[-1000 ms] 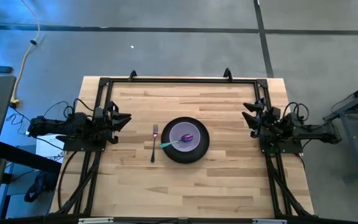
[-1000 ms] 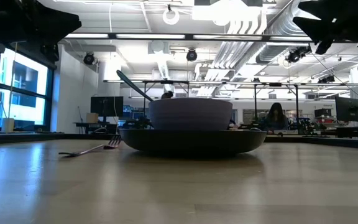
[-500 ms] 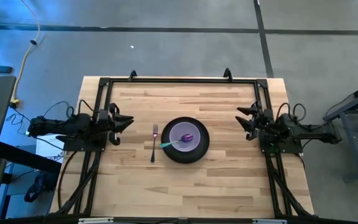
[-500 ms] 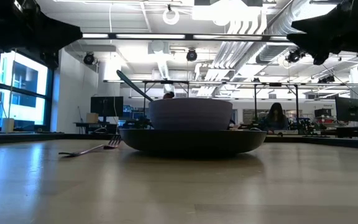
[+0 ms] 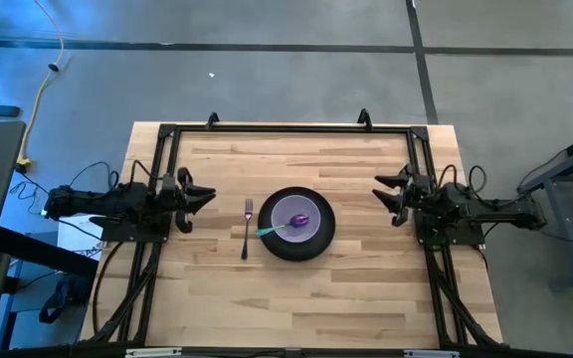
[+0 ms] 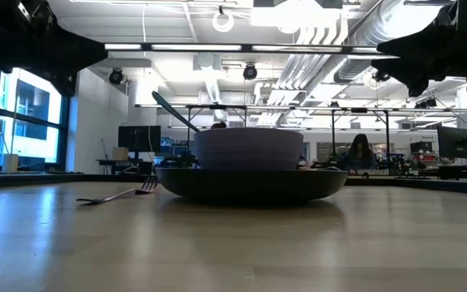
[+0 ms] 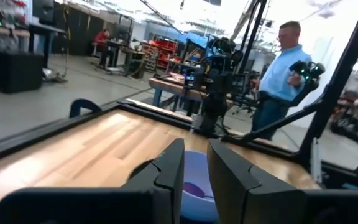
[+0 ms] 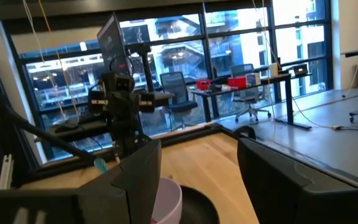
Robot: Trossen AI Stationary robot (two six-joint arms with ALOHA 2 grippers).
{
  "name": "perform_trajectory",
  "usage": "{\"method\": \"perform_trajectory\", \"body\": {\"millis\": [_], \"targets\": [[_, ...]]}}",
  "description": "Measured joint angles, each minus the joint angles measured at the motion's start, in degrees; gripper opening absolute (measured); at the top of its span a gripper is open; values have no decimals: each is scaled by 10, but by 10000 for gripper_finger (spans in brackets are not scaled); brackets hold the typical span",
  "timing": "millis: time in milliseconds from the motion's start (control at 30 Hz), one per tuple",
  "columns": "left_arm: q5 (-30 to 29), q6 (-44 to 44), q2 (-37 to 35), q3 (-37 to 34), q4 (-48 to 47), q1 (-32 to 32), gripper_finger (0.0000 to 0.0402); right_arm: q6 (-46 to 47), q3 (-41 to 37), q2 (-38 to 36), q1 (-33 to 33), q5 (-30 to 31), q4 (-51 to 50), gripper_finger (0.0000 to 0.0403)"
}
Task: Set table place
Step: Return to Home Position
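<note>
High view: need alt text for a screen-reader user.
Overhead of a wooden table: a lavender bowl holding a spoon sits on a dark plate at centre, a fork lying just left of it. The left claw and right claw hang at the table's side edges.

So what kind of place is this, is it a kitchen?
No, probably a robot lab or workshop. Bare ducts run under the ceiling, office chairs stand by big windows, and robot arms are fixed beside the table.
</note>
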Motion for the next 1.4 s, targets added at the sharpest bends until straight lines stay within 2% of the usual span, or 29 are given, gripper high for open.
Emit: {"method": "perform_trajectory", "body": {"millis": [300,733,1400], "targets": [[-2,59,0,0,9,0,60,-2,0,0,0,0,-20,204],[-2,62,0,0,75,0,60,-2,0,0,0,0,-20,204],[-2,62,0,0,97,0,60,-2,0,0,0,0,-20,204]]}}
